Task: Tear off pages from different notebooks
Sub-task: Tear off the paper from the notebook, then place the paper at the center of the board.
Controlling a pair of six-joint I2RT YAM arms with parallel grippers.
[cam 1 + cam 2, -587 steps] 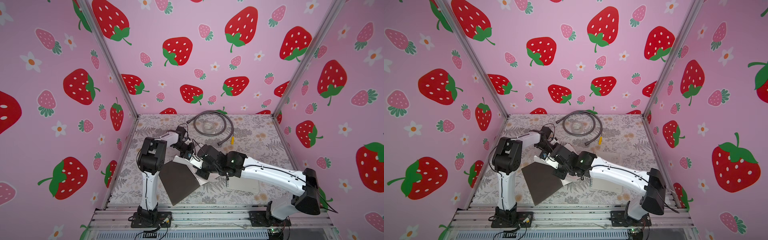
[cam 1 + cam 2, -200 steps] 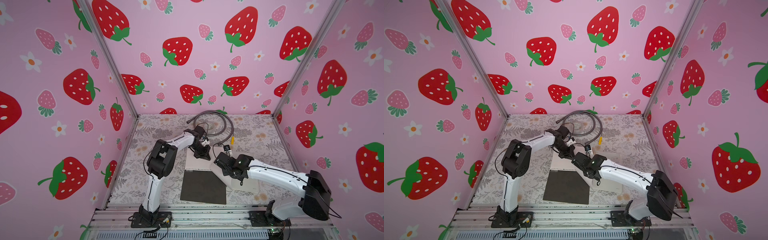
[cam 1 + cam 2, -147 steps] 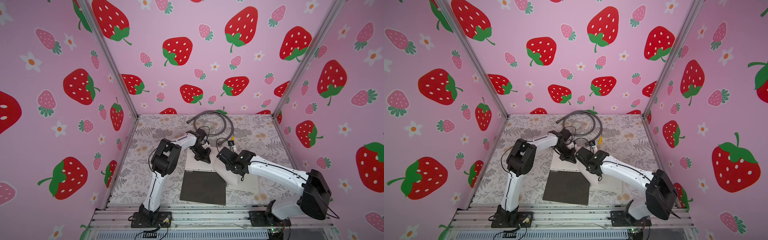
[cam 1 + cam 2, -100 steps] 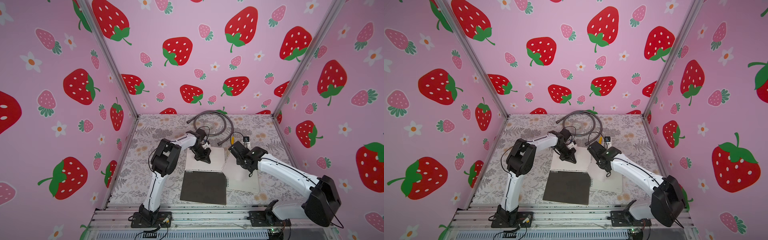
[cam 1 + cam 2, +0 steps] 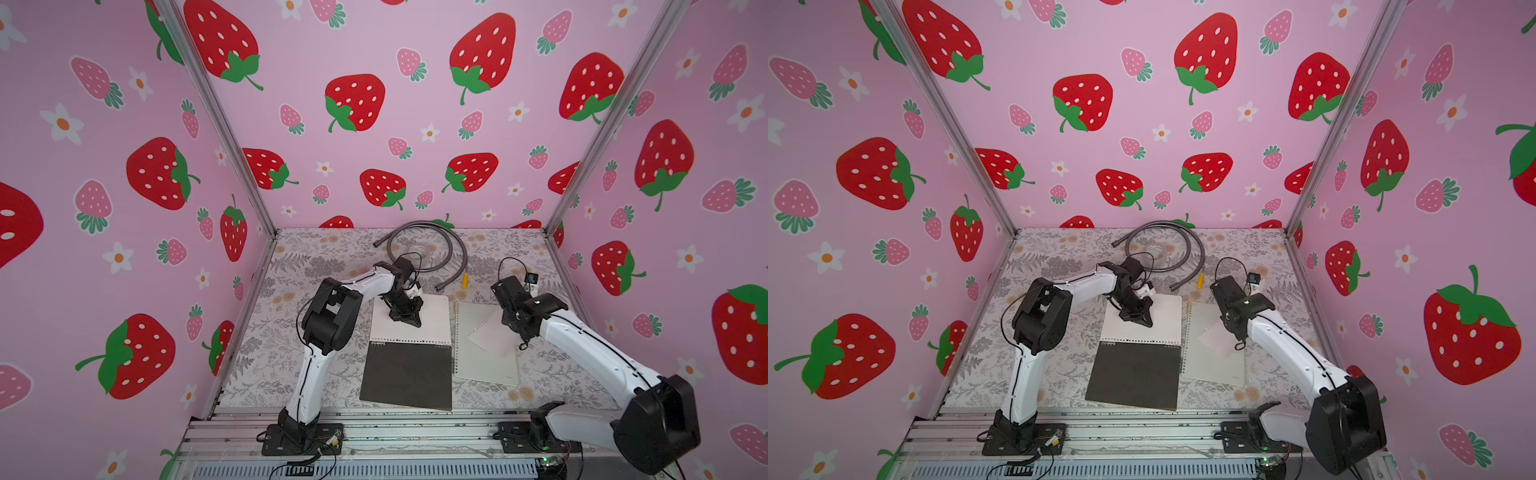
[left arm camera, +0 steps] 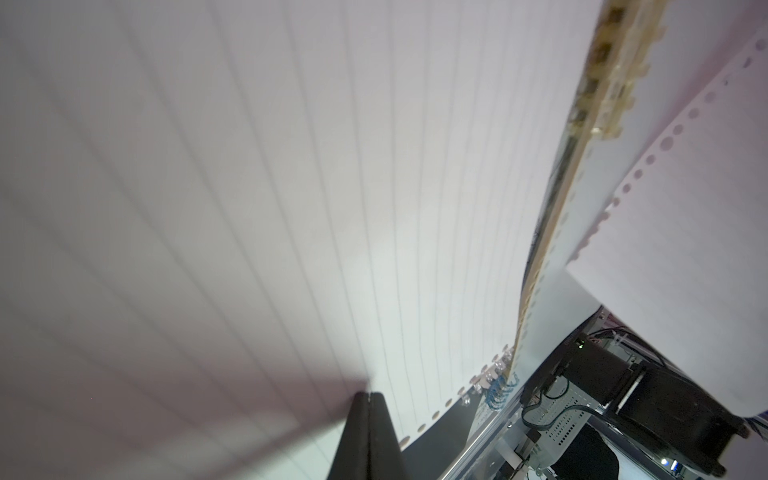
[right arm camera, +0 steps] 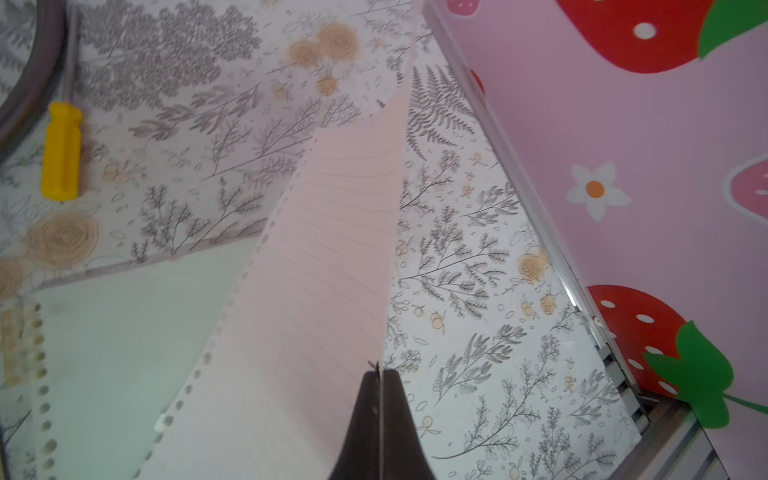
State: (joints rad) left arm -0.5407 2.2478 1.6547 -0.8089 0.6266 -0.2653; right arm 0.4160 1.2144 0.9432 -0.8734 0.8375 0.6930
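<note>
While a loose page point(image 7: 316, 291) with a row of punched holes was gripped at its edge by the clenched right gripper point(image 7: 379, 372), it was held tilted over the whitish notebook point(image 5: 486, 365), which lay toward the right edge of the tabletop point(image 5: 291, 332). Just beside that notebook, near the middle of the front edge, the dark notebook point(image 5: 407, 374) was spread open, its lined page point(image 5: 432, 320) exposed on the far side. That page was pressed by the left gripper point(image 5: 409, 321), whose jaws were closed tight together, tips down on the paper. The left arm point(image 5: 316, 365) was bent sharply at the elbow and reached inward. The right arm point(image 5: 590, 353) was stretched from the front right corner, with its wrist bent downward.
</note>
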